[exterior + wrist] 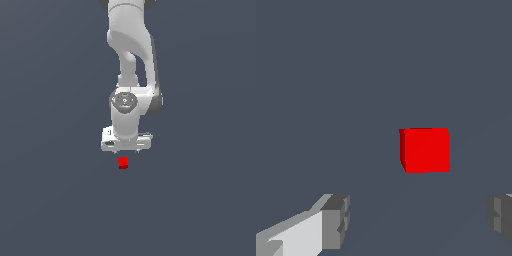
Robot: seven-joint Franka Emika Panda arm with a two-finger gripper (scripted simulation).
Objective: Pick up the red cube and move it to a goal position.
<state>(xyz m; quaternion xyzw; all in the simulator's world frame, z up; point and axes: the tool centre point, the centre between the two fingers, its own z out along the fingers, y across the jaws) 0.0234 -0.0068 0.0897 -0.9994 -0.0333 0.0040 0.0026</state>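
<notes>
Hovering above the desk (50, 200), the arm (131, 45) points its gripper (126, 150) straight down, and the cube (122, 163) sits just below and in front of it in the exterior view, apart from the fingers with nothing touching it. Over on the wrist view the story is clearer: the cube (425, 150) lies flat on the grey surface, square-on, while the two fingertips (336, 220) frame the lower edge of the picture with a wide gap between them. So the jaws stand well open and hold nothing. The cube is not yet between them; it sits ahead of the gap and a touch toward one finger rather than dead centre. My read is that this is the approach step, lining up before the descent, with the pick itself not yet started. No goal marker shows in either view, so where the cube must end up cannot be told from here. The next move calls for a small shift to bring the gap squarely over the cube, then a straight drop until the fingers flank its two opposite faces, and only then a close. Come down off-centre and one finger could land on top of it or nudge it aside.
</notes>
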